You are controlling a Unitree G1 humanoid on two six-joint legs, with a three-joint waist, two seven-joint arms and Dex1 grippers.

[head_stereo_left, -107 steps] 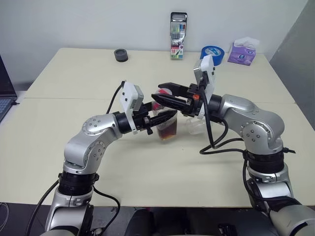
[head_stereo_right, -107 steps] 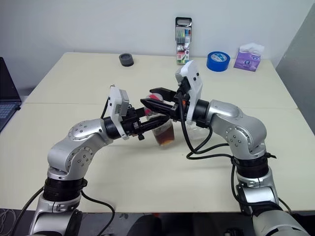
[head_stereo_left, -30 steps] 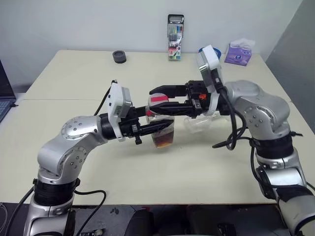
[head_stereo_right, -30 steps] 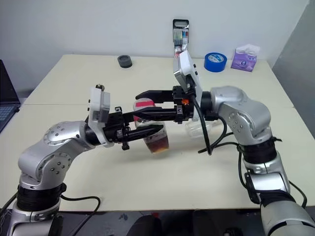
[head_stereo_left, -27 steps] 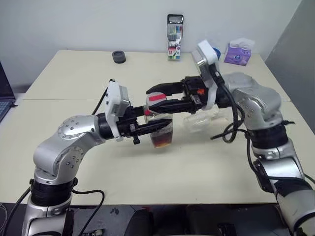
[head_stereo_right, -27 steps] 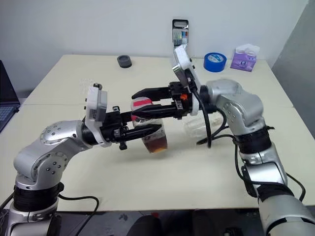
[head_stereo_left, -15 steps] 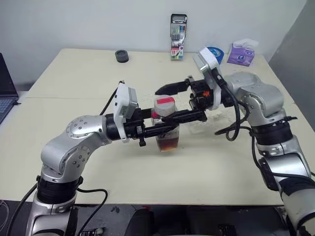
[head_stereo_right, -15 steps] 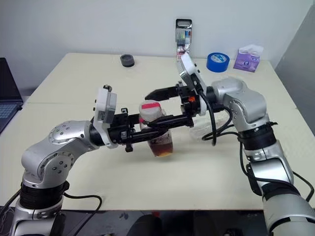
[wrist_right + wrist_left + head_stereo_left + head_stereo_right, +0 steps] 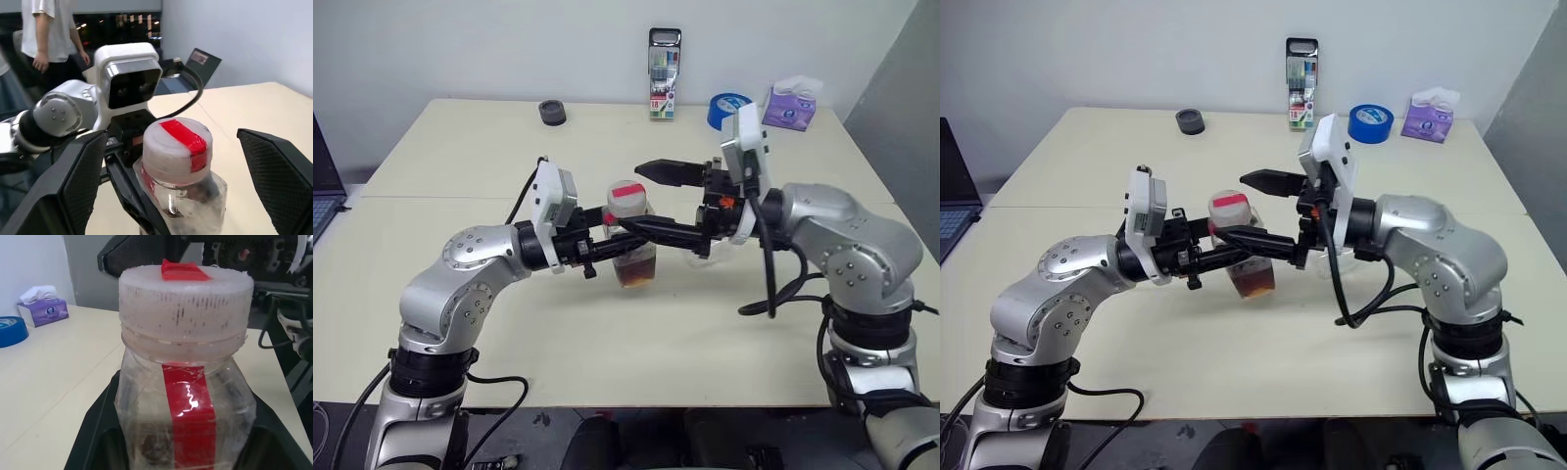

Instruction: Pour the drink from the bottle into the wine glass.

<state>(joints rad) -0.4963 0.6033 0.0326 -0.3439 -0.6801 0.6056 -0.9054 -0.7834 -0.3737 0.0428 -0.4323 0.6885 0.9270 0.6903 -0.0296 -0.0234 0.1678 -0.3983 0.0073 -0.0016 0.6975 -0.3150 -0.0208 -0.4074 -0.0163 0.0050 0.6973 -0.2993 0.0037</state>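
Left pincer (image 9: 625, 242) clamped on the bottle (image 9: 631, 235), holding it upright just above the bench (image 9: 460, 157), near the middle. Drink (image 9: 635, 273) sits dark red-brown in the bottle's bottom. Red strip runs up the bottle's side; cap (image 9: 176, 142) is on, whitish with a red patch.

Right pincer (image 9: 646, 201) spread wide, its fingers (image 9: 277, 175) either side of the cap and not touching it: one above and behind, one in front of the bottle's neck.

Wine glass (image 9: 722, 247) just behind the right wrist, mostly hidden; whether it stands or lies, cannot tell.

Far edge of bench: dark puck (image 9: 550, 112), pen pack (image 9: 662, 73), blue tape roll (image 9: 729, 105), purple tissue box (image 9: 790, 103). A person (image 9: 46, 34) stands beyond the left arm in the right wrist view.
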